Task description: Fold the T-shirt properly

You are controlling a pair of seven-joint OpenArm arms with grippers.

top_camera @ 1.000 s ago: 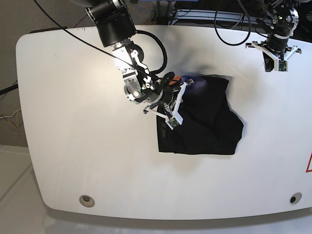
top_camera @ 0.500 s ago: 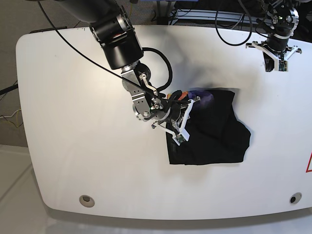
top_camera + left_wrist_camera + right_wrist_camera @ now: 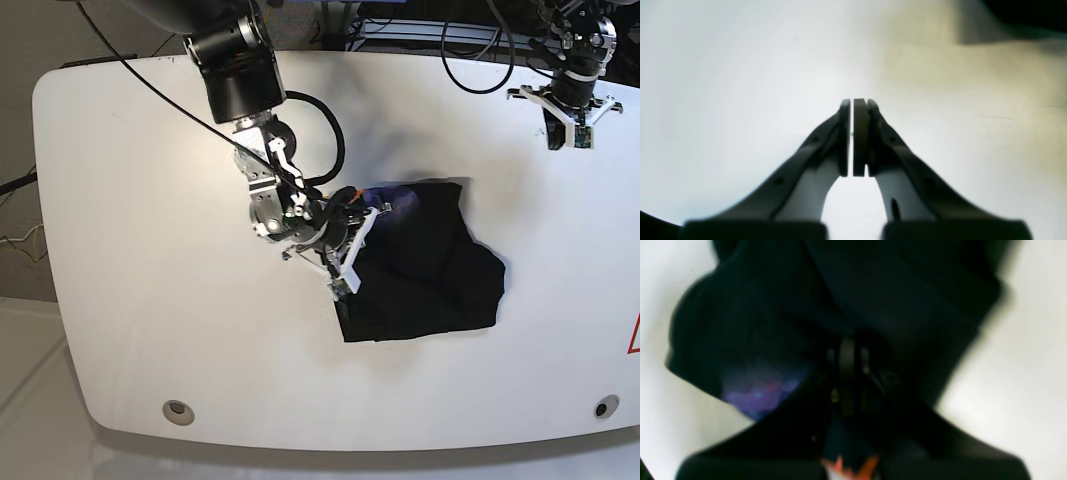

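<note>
While right claw (image 3: 358, 243) grips T-shirt (image 3: 430, 270), table (image 3: 150, 250)

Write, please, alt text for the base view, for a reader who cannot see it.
A black T-shirt lies bunched on a white table, with the right gripper at its left edge. The left gripper hangs over the far right corner, away from the cloth.

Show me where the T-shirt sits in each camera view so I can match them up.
Base: the T-shirt lies crumpled right of centre on the table, under the right gripper.
Right wrist: it fills most of the frame, blurred, around the gripper.
Left wrist: not clearly in view; only the shut left gripper over table.
Shared landmark: the purple print.
</note>
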